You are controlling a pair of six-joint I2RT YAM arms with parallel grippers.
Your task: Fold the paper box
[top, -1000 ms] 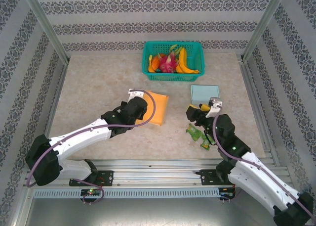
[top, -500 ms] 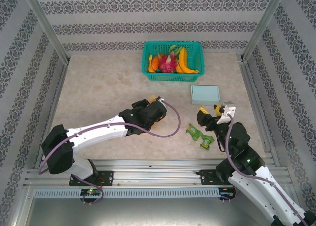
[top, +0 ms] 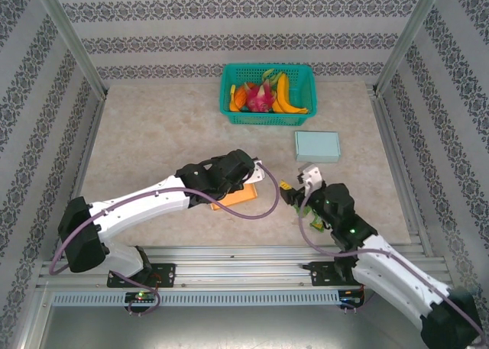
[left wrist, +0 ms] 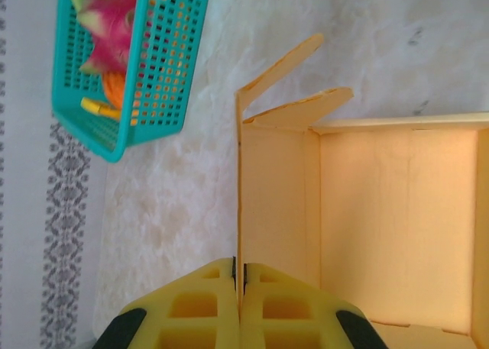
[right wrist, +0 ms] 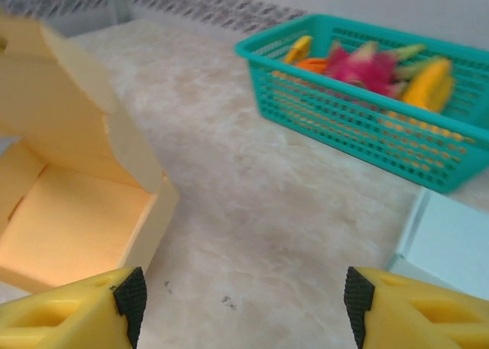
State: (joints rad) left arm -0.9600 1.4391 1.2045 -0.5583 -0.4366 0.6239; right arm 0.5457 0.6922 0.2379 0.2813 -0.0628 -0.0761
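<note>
The orange paper box lies mid-table, mostly covered by my left gripper. In the left wrist view the box stands partly erected, with its inside open and two flaps sticking out at the far end. My left gripper is shut on the thin edge of the box's side wall. My right gripper hangs open just right of the box. From the right wrist, the box with a raised flap sits at the left. The open right gripper has bare table between its fingers.
A teal basket of fruit stands at the back, also visible as a basket from the left wrist and a basket from the right. A pale blue box lies right of centre. Green wrappers lie under the right arm.
My left gripper has stayed shut and drawn the box nearer, and the box now stands partly erected. My right gripper has swung left toward the box and remains open.
</note>
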